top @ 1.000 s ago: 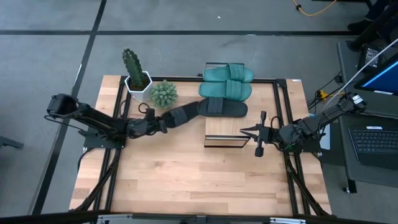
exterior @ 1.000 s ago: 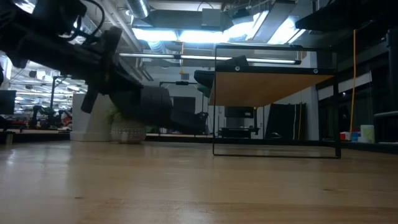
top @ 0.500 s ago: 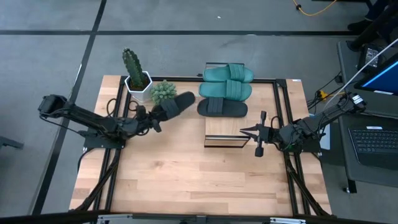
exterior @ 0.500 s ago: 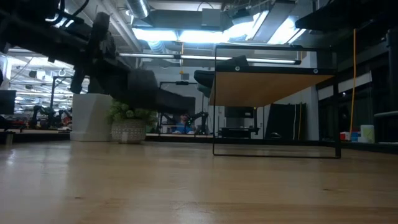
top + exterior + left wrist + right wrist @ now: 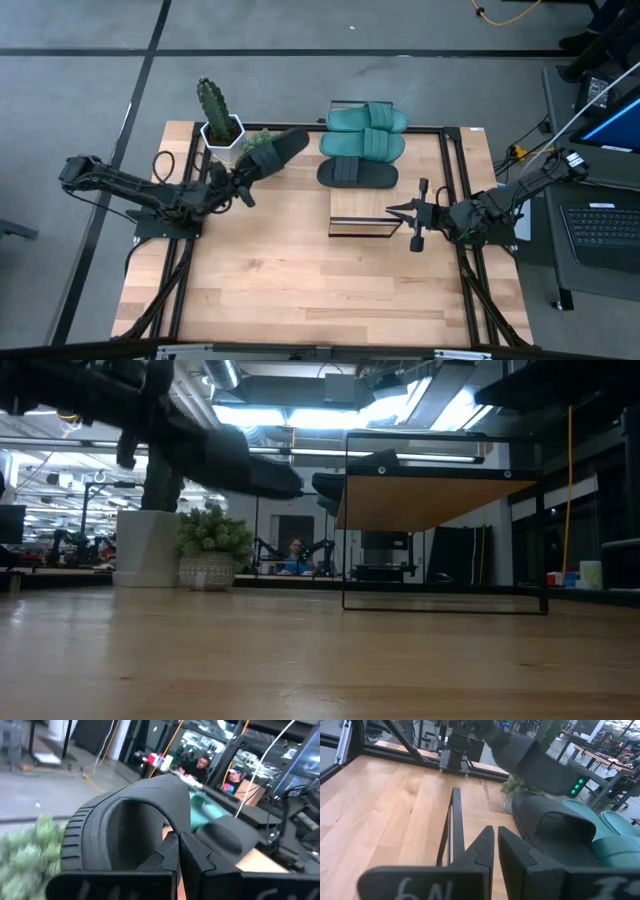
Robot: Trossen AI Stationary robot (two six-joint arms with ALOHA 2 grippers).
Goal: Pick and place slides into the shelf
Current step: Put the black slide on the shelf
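Near the table's far left edge, the left gripper (image 5: 240, 181) pinches a black slide (image 5: 272, 154) aloft over the small plant (image 5: 256, 138), clear of the shelf (image 5: 360, 212). Beside the shelf's right edge, the right gripper (image 5: 392, 210) hovers with fingers nearly pressed together, holding nothing; bare tabletop (image 5: 300, 280) lies open in front.

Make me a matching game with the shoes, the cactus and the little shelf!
Things:
1. black slide in the left gripper
2. teal slides
3. tall cactus
4. shelf

Places:
A. in a white pot at the table's far edge
B. just in front of the right gripper
C. lifted in the air over the small bushy plant
D. lying side by side behind the other black slide

Pairs: 1-C, 2-D, 3-A, 4-B
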